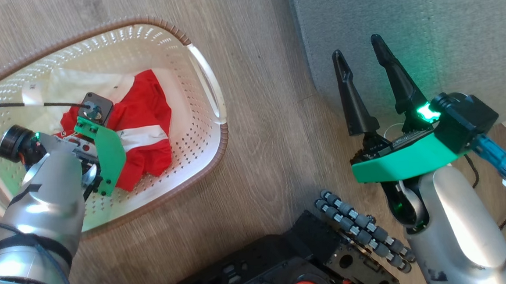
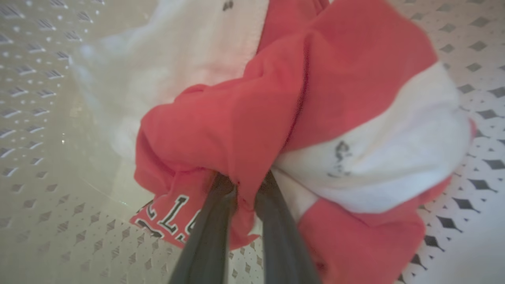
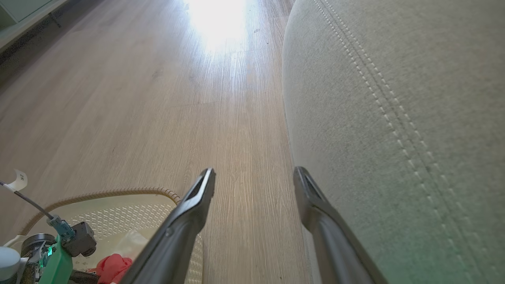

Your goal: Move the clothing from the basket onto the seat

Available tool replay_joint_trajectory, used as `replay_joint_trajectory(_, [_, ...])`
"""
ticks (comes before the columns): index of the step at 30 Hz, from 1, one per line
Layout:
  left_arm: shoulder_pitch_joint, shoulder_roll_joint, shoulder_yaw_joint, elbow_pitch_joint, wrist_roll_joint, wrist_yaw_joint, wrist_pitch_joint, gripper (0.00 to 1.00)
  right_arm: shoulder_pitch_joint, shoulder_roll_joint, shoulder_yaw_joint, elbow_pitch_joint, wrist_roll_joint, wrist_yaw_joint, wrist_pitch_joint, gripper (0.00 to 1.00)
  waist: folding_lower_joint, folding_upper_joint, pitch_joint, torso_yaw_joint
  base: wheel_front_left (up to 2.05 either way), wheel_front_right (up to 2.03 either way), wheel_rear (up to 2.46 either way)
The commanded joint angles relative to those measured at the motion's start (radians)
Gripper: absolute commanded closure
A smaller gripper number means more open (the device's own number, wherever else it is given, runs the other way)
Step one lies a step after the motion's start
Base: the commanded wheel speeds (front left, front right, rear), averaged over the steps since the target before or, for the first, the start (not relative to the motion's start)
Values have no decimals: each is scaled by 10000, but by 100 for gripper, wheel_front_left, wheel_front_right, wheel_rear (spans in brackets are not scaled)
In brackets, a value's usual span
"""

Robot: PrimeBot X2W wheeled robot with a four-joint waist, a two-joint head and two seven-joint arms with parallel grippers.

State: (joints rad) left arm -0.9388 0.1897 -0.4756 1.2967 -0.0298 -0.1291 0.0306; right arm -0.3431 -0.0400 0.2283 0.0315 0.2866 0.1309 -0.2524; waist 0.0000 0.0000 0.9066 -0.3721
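Right up against the lens, my left gripper is pinching a fold of the red clothing. Both fingers are squeezing together on the cloth with hardly any gap. I'm grabbing it at a bunched-up ridge, which I reckon gives a better bite than a flat patch would. The red stuff with its white band and lettering is sitting on the floor of the basket, partly over a white cloth. I can't tell if the red is one piece or two wadded together.

From the head camera, my left arm is reaching down into the basket, and the red heap is lying near the middle of it with the white cloth spreading out toward the far side. So nothing is out of the basket yet. My right gripper is hanging over the wooden floor, right at the edge of the seat. Its fingers are spread wide and holding nothing, probably just keeping out of the way.

Right wrist camera: those two fingers are pointing along the gap between floor and seat, with the seat's stitched side just beside them. A corner of the basket and a bit of red are peeking in at the bottom left.

Next bit, I'm guessing, is lifting straight up and hoping the whole heap comes along.
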Motion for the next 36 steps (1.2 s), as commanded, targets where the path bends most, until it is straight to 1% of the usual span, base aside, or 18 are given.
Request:
replay_joint_trajectory(1, [381,144,215,-66,-64,16,-122,100,179,-102,165,-239,79,-2,-93,0,0,0,-66,-17,0,0,0])
replay_joint_trajectory(5, [489,81,196,-65,-245,3,-574,100,16,-102,122,-151,50,-2,-93,0,0,0,-346,78,0,0,0])
replay_joint_trajectory(10, [771,-236,196,-63,-516,-5,-1197,100,-83,-102,-33,52,-175,-2,-93,0,0,0,-1054,453,0,0,0])
replay_joint_trajectory(18, [1388,-739,194,-105,-837,41,-2549,100,-61,-102,-304,493,-656,-2,-93,0,0,0,-2503,1237,0,0,0])
replay_joint_trajectory(23, [1903,-1001,446,-483,-1237,244,-2885,100,109,-102,-487,818,-941,-2,-93,0,0,0,-3588,1792,0,0,0])
replay_joint_trajectory(25, [2118,-1073,559,-905,-1389,301,-2912,100,208,-102,-571,962,-1054,-2,-93,0,0,0,-4010,2032,0,0,0])
replay_joint_trajectory(28, [2607,-1115,798,-1993,-1584,428,-2918,100,359,-102,-643,1169,-1212,-2,-93,0,0,0,-4647,2347,0,0,0])
replay_joint_trajectory(32, [3387,-1079,1183,-3322,-1739,598,-2921,100,549,-102,-653,1384,-1311,-2,-93,0,0,0,-5462,2634,0,0,0])
replay_joint_trajectory(36, [4223,-1039,1627,-4514,-1770,882,-2922,100,840,-102,-606,1569,-1258,-2,-93,0,0,0,-6315,2872,0,0,0])
